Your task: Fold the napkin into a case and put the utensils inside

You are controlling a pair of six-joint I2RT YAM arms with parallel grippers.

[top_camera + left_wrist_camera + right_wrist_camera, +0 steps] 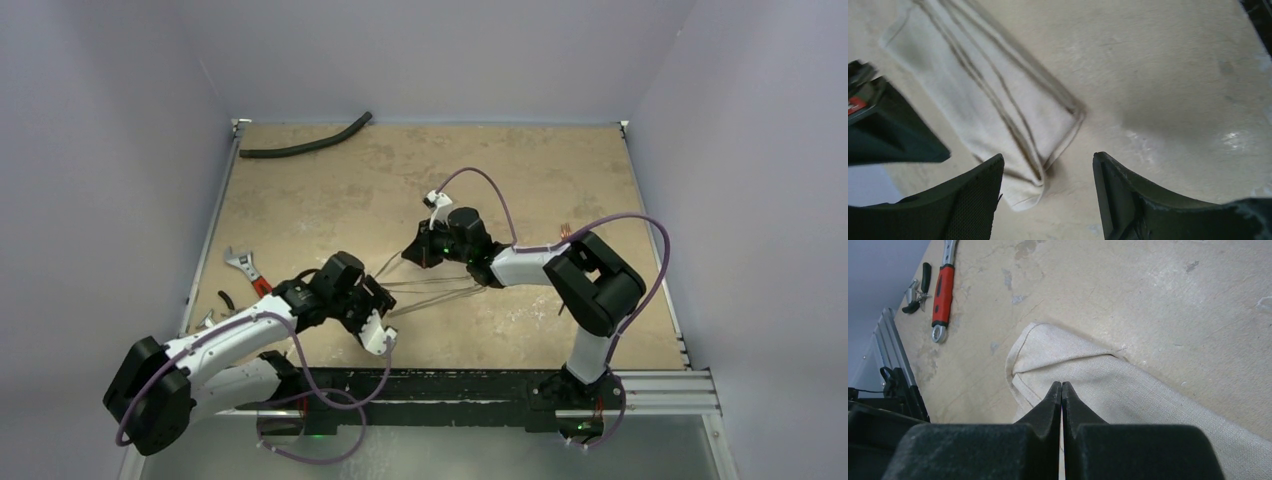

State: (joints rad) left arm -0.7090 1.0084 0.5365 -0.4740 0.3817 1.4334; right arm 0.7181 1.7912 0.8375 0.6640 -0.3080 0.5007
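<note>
I see the folded napkin (998, 100) lying flat on the tabletop (1173, 75), my left gripper (1048, 165) spread open over one end and my right gripper (1061, 386) closed empty above the other.

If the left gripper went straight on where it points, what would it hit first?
Probably the end of the folded beige cloth napkin, lying ahead of the open left gripper; otherwise the tan tabletop. Depth is unclear.
</note>
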